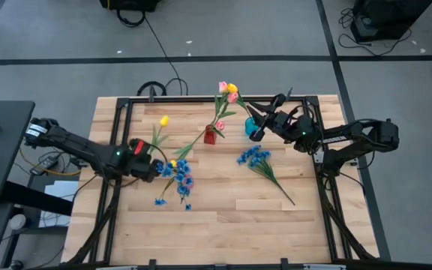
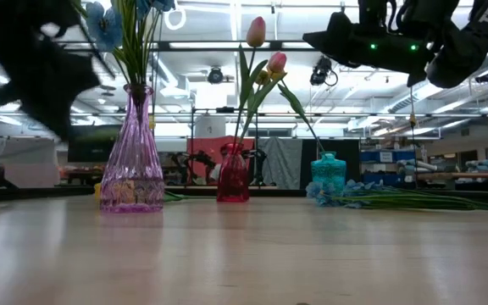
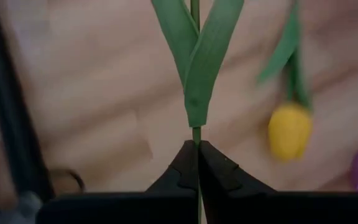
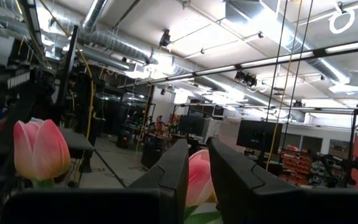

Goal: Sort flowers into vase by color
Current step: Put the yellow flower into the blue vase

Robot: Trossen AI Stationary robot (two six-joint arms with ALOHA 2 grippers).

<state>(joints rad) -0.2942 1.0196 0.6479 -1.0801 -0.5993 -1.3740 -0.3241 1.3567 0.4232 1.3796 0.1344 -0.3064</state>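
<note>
My left gripper (image 1: 147,166) is shut on a tulip's thin green stem beside the purple vase (image 2: 131,169), which holds blue blossoms (image 1: 180,176). A yellow tulip head (image 1: 163,120) lies farther off, and another yellow tulip (image 3: 289,130) shows past the fingers. The red vase (image 1: 209,135) holds pink tulips (image 2: 257,31), and the teal vase a yellow one (image 1: 232,88). My right gripper (image 1: 258,132) hovers by the teal vase (image 1: 250,125), open by a narrow gap, with pink tulips (image 4: 40,149) in front of it. A blue sprig (image 1: 257,157) lies flat on the table. My left gripper pinches the green stem just below its pair of long leaves (image 3: 196,132), between the two fingertips (image 3: 182,163). The stem runs on past the tips, away from the gripper. The flower's head is outside the wrist view.
Blue blossoms (image 1: 160,201) stand near the table's middle. The blue sprig's long stem (image 1: 283,191) stretches toward the near right. The three vases stand in a row across the far half (image 2: 329,172). Bare wood (image 1: 231,225) fills the near half.
</note>
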